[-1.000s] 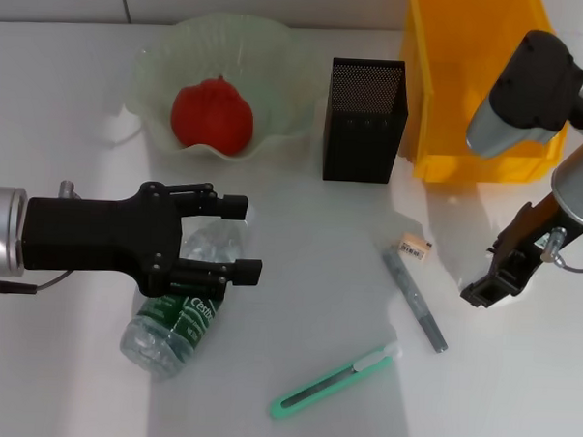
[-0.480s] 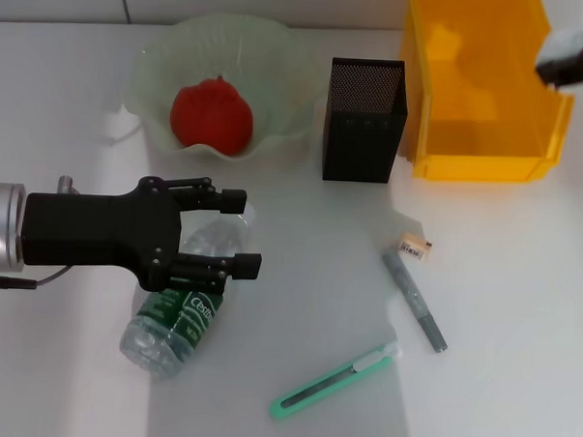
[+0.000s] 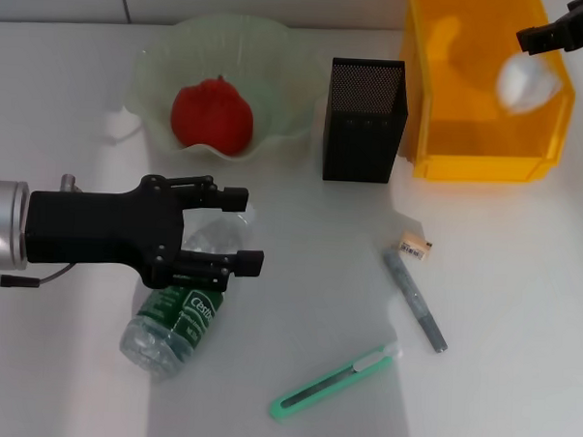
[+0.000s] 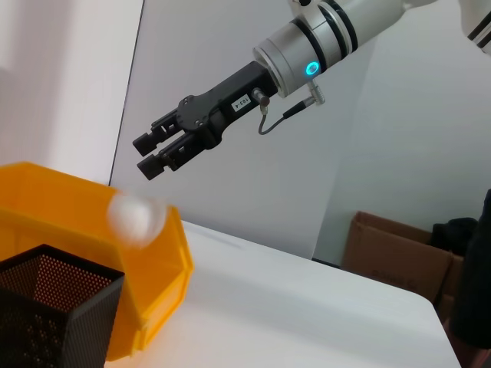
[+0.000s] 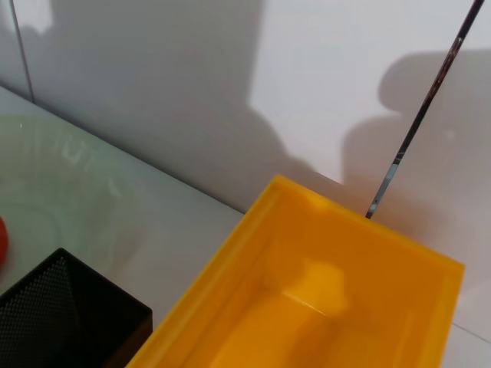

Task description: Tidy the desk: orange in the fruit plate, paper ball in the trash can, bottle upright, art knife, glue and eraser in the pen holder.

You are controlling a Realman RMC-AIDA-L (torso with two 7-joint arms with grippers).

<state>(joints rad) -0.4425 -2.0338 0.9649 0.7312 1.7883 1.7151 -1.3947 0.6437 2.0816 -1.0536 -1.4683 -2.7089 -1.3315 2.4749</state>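
The step in hand is disposal of the paper ball (image 3: 528,82). The ball appears as a pale blur over the inside of the yellow bin (image 3: 441,128), apparently falling into it. The right hand (image 3: 561,32) is above the bin's far right corner; in the left wrist view its fingers (image 4: 153,153) stand slightly apart and hold nothing.

The orange (image 3: 212,116) lies in the fruit plate (image 3: 148,72), so that step reads as done.

The left hand (image 3: 228,233) hovers over the bottle (image 3: 176,315), which lies on its side on the tabletop (image 3: 521,287). Its fingers are spread and grip nothing.

Next move, as a judgement: lower the left hand around the bottle, close, and stand it upright. The eraser (image 3: 415,248), glue stick (image 3: 416,301) and art knife (image 3: 335,379) lie apart on the tabletop, not yet in the pen holder (image 3: 364,125).
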